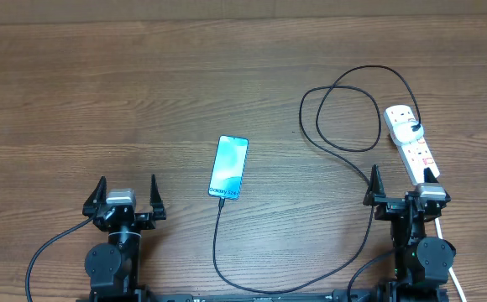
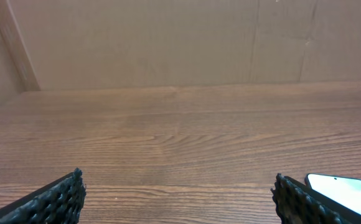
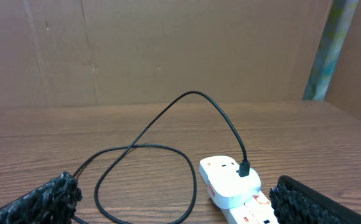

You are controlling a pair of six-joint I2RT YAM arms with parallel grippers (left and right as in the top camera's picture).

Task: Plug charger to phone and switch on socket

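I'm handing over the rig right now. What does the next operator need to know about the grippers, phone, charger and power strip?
Left gripper: open, empty, at the near edge, left of the phone.
Right gripper: open, empty, right at the near end of the power strip.
Phone: flat, screen up and lit, in the middle.
Charger cable: one end goes into the white adapter seated in the power strip. The other end reaches the phone's near edge and looks plugged in.
Done: the cable appears to be connected to the phone.
Left: switch on the socket. I cannot tell the switch position from these views.
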